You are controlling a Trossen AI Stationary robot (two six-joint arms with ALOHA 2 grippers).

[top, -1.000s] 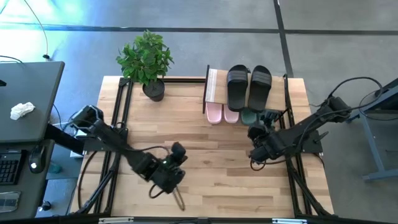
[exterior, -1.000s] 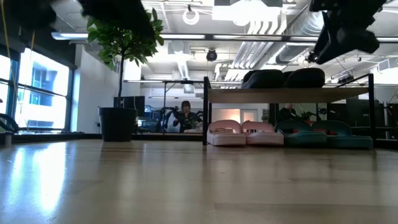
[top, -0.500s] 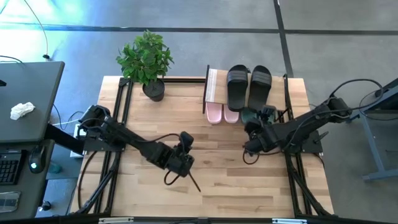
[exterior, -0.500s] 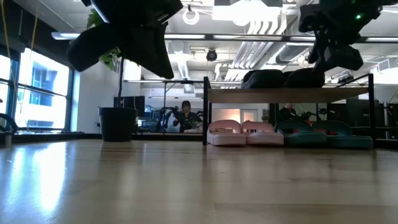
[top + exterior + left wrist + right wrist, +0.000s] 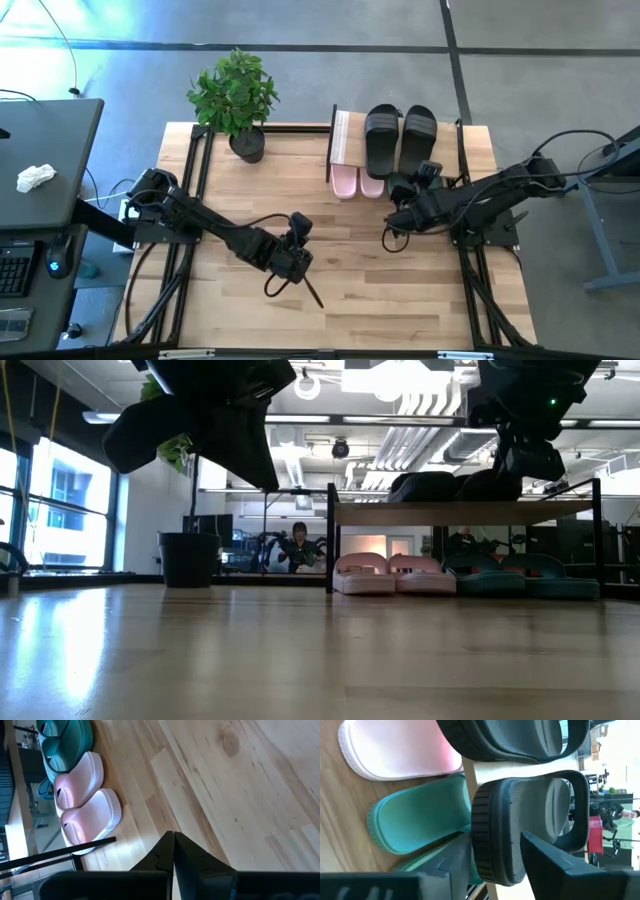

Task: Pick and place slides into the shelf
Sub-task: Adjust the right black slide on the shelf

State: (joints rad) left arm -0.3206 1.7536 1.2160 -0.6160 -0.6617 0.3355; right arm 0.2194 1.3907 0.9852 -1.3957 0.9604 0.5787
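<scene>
- The wooden table [image 5: 330, 300] fills the middle of the high view, with black rails along its 9 and 3 o'clock edges.
- The left arm reaches in from 9 o'clock; the left gripper [image 5: 312, 294] hangs over bare boards near the table's centre, towards 6 o'clock. In the left wrist view its two dark fingers [image 5: 172, 851] are pressed together, holding nothing.
- The right arm comes in from 3 o'clock; the right gripper [image 5: 393, 214] sits just in front of the shelf's 3 o'clock half. In the right wrist view its fingers [image 5: 454, 855] stand apart on either side of the heel of a black slide, and I cannot tell whether they touch it.
- A potted plant [image 5: 236, 98] stands at the table's 11 o'clock corner, well apart from both grippers.
- The shelf [image 5: 465, 512] stands at the table's 12 o'clock edge, a light board on thin black legs.
- Two black slides [image 5: 400, 138] lie side by side on top of the shelf board.
- Two pale pink slides [image 5: 394, 573] sit on the table under the board, at its 9 o'clock half.
- Two teal green slides [image 5: 519, 574] sit under the board beside the pink pair, at the 3 o'clock half.
- A person [image 5: 299, 546] shows far off in the room behind the table in the low view.
</scene>
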